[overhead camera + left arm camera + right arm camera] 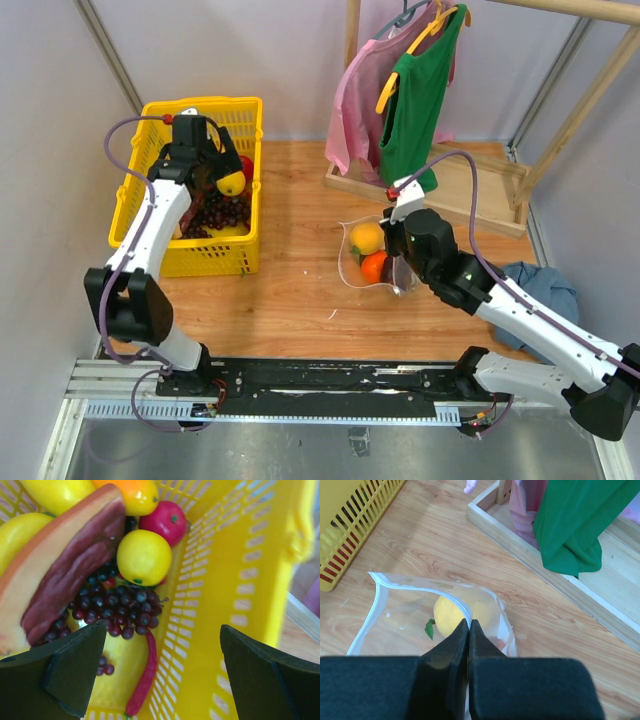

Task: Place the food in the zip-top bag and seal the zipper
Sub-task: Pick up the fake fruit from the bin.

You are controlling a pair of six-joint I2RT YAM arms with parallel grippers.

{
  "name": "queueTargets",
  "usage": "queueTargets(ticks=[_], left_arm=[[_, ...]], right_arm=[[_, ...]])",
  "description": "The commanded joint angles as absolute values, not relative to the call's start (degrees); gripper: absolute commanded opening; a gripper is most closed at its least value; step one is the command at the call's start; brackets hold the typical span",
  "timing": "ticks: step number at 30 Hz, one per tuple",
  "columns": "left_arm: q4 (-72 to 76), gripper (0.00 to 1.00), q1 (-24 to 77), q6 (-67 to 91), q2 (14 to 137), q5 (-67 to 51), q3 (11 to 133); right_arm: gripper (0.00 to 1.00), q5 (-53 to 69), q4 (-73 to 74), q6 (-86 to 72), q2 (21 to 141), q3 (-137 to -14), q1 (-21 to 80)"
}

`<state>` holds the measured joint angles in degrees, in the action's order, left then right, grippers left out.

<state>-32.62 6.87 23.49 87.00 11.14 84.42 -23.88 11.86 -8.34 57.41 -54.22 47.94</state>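
Observation:
The clear zip-top bag (372, 262) lies open on the wooden table and holds an orange (374, 267) and a yellow fruit (367, 237). My right gripper (396, 238) is shut on the bag's whitish zipper rim. In the right wrist view the zipper (420, 582) curves ahead of the gripper (469, 623), with the yellow fruit (450, 616) behind it. My left gripper (213, 158) is open and empty above the yellow basket (250, 120). In its wrist view the gripper (163, 630) hangs over a lemon (143, 557), dark purple grapes (115, 607) and a slab of fatty meat.
The basket wall (240, 580) also encloses a red chili (145, 675), a red round fruit (167, 520), an orange fruit (137, 495) and yellow pieces (55, 492). A wooden rack base (480, 195) with hanging pink and green clothes (415, 95) stands at the back right. A blue cloth (545, 285) lies right.

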Motion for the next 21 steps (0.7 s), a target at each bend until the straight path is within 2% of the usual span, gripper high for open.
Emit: queueTargets(ticks=[1, 10, 21], left_arm=[[-29.0, 0.99, 2.7, 21.8, 93.8, 5.4, 88.6], [-29.6, 0.99, 0.2, 19.4, 111.0, 2.0, 99.1], [-31.6, 0.99, 0.0, 17.6, 122.9, -0.6, 104.9]], right_arm=[[0.01, -22.8, 9.0, -8.0, 57.5, -53.3, 47.2], [0.01, -21.4, 8.9, -8.2, 58.5, -53.3, 46.4], [0.01, -20.0, 8.7, -8.5, 59.6, -53.2, 45.4]])
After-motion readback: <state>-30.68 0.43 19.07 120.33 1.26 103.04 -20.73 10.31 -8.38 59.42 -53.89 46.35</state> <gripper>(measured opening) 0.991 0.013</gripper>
